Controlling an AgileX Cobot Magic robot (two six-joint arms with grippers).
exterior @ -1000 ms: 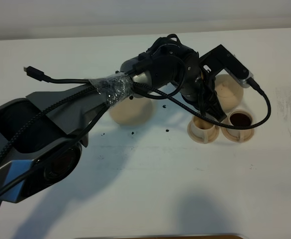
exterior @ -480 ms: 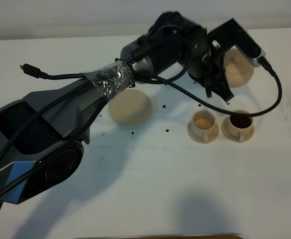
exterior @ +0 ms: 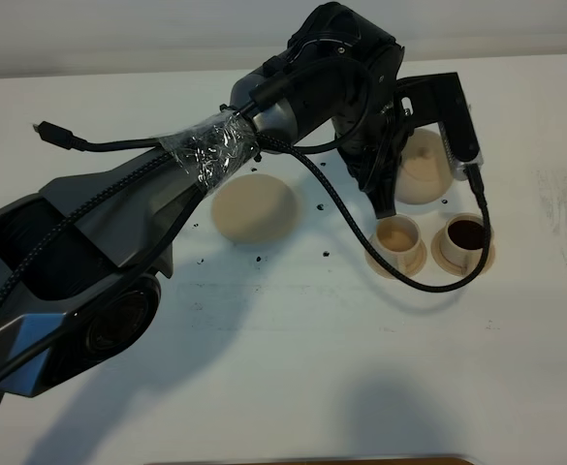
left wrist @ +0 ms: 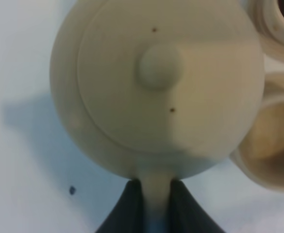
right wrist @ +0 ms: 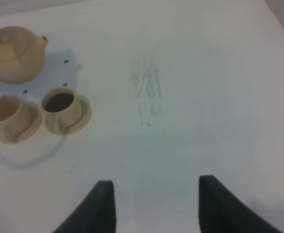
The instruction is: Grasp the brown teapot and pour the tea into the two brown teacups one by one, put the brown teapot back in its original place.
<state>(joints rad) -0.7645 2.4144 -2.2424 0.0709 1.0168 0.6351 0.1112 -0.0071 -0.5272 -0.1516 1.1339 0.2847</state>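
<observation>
The brown teapot (exterior: 424,165) stands upright just behind the two brown teacups, with its knobbed lid (left wrist: 160,65) facing the left wrist camera. My left gripper (left wrist: 154,188) is shut on its loop handle, and the left arm (exterior: 215,160) reaches across from the left. Whether the pot rests on the table I cannot tell. The left teacup (exterior: 396,242) looks pale inside; the right teacup (exterior: 464,238) holds dark tea. Each stands on its own saucer. The original place, a flat beige disc (exterior: 254,208), lies bare to the left. My right gripper (right wrist: 154,204) hangs open over bare table, far from the teapot (right wrist: 13,53).
Small dark specks (exterior: 322,208) dot the white table around the disc and the cups. A loose black cable (exterior: 428,281) loops from the left wrist down in front of the cups. Faint grey scuff marks (right wrist: 146,92) lie on the table to the right of the cups.
The left gripper carried the teapot from over the cups away toward the far side, then brought it back down behind them. The wrist turned and the pot is level again.
</observation>
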